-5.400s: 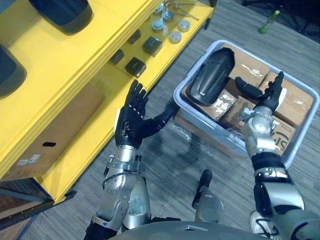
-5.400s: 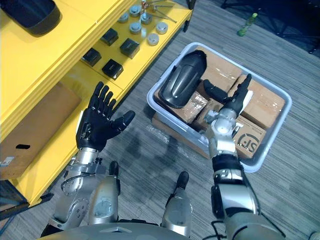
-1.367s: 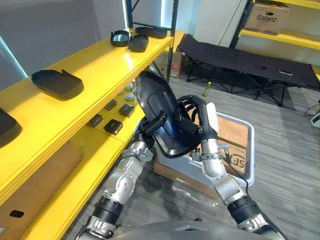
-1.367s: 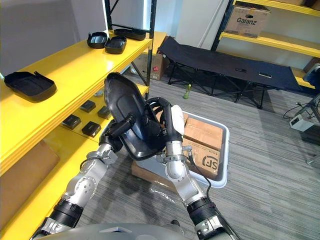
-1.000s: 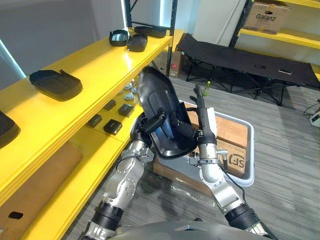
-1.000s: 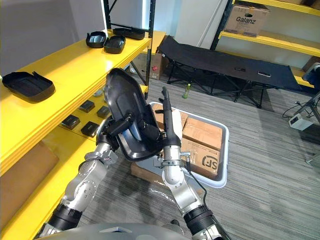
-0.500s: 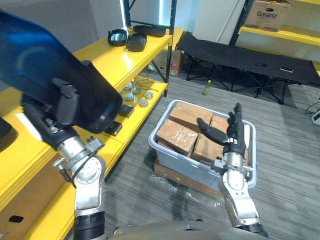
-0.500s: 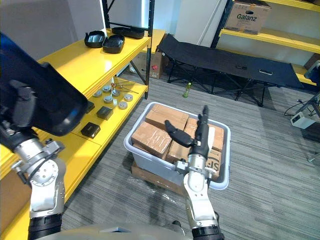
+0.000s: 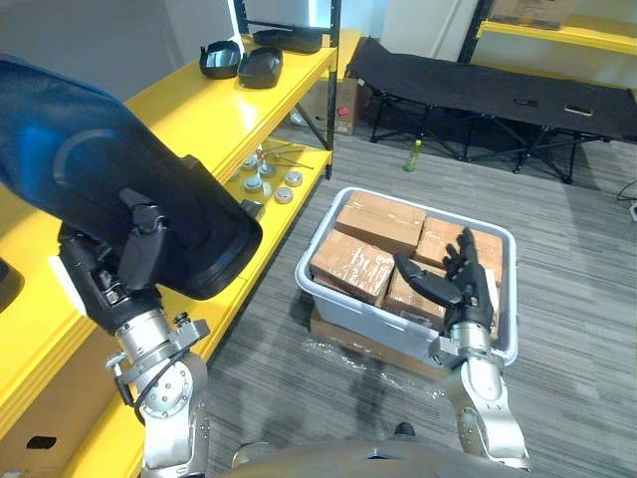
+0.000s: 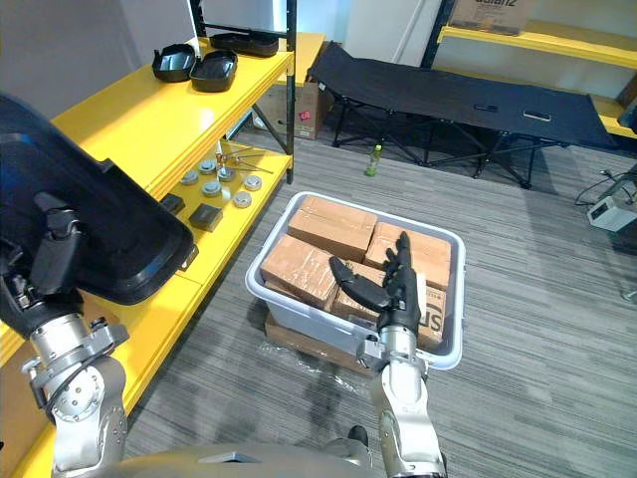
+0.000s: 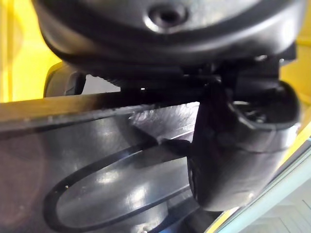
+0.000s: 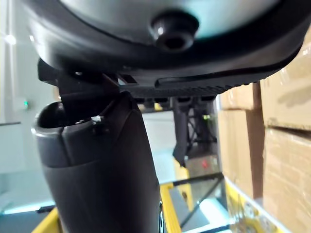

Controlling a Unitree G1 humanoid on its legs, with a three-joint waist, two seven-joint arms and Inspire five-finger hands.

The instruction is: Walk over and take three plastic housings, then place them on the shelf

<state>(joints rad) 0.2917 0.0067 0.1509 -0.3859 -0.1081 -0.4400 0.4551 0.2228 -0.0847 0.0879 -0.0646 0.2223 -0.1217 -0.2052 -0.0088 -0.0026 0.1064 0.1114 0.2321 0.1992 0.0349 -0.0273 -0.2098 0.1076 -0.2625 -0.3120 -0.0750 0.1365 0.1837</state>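
Note:
A large black plastic housing [image 9: 90, 169] is up at the left, above the yellow shelf [image 9: 189, 100]. My left hand [image 9: 114, 264] is shut on its lower edge, thumb across the near face. In the left wrist view, the housing's glossy inner side [image 11: 97, 184] lies against the thumb [image 11: 238, 145]. My right hand [image 9: 460, 289] is open and upright over the grey bin [image 9: 338, 309], holding nothing. Three smaller black housings [image 9: 239, 65] rest at the shelf's far end.
The bin holds several wrapped cardboard boxes [image 9: 363, 264] and stands on a flat box on the grey carpet. Small metal and black parts [image 9: 264, 179] lie on the lower yellow shelf. Behind the bin are a black folding cot [image 9: 498, 95] and a green bottle [image 9: 410, 154].
My right hand let go of the housing and moved back over the bin. The left hand swung the housing left, up beside the shelf. The camera has shifted a lot.

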